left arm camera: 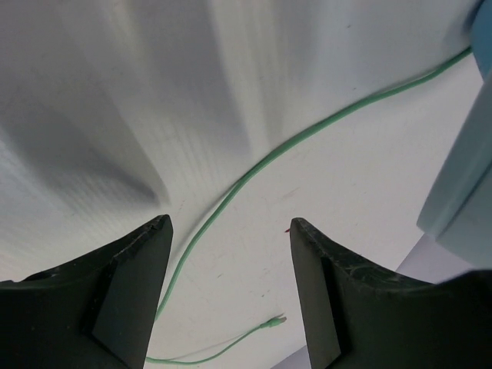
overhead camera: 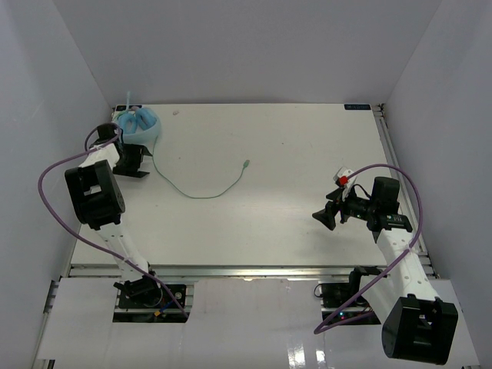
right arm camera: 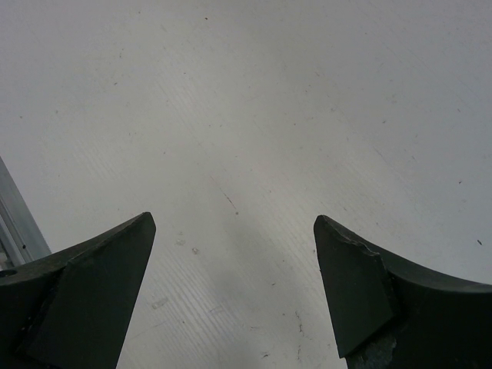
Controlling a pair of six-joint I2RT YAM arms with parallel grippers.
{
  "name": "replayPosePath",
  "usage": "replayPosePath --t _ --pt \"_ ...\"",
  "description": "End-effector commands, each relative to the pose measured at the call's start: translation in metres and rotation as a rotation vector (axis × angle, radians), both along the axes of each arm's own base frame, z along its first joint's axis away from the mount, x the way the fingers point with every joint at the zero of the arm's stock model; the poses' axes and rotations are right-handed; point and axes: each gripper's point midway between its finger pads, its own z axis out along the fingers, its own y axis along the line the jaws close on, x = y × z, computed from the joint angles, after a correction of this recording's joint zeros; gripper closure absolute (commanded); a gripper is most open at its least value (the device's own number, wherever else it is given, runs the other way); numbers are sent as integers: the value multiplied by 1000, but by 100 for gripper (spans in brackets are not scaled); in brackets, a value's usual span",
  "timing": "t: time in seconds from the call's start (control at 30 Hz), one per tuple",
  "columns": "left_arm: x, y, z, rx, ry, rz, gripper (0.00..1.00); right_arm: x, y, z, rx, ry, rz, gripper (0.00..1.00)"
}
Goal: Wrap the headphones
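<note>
The light blue headphones [overhead camera: 137, 124] lie at the table's far left corner. Their thin pale green cord [overhead camera: 188, 194] runs down and curves right to the small plug [overhead camera: 246, 164]. My left gripper [overhead camera: 132, 167] sits just in front of the headphones, open and empty. In the left wrist view the open left gripper [left arm camera: 228, 224] hangs above the cord [left arm camera: 254, 173], with the plug [left arm camera: 273, 323] low between the jaws and a light blue headphone part [left arm camera: 469, 184] at the right edge. My right gripper [overhead camera: 324, 217] is open and empty at the right, far from the cord; the right gripper [right arm camera: 234, 219] sees only table.
White walls close in the table [overhead camera: 292, 154] at the back and both sides. Thick purple cables [overhead camera: 58, 204] loop beside each arm. A metal rail [right arm camera: 15, 219] shows at the left of the right wrist view.
</note>
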Motion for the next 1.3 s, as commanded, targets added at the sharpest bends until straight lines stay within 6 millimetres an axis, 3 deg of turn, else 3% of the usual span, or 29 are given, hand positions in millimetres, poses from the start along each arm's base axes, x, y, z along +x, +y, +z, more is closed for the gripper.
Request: replayPosePath --t 0.0,0.1,0.2,0.33,0.5,0.67,0.93,1.03,1.1,1.27 --pt "6 -5 56 -16 -159 39 27 6 0 15 -4 -46 15 10" --pt "5 -12 69 -42 -208 34 27 6 0 15 -5 -42 15 10" --pt "10 -16 98 -29 -303 17 26 6 1 15 -5 -43 16 10" --pt "18 -8 125 21 -362 33 23 6 1 16 -3 -46 19 10" --pt "27 2 98 6 -251 92 12 6 1 15 -5 -38 16 10" --pt "46 9 80 20 -190 108 9 7 -1 14 -13 -40 11 10" --pt "81 26 77 53 -183 130 7 7 -2 11 -18 -32 8 10" --pt "78 25 62 54 -127 138 7 8 -2 10 -20 -28 6 10" --pt "70 26 41 50 -58 155 9 9 -3 10 -24 -30 2 10" --pt "56 26 17 57 18 159 21 8 -3 10 -24 -30 2 10"
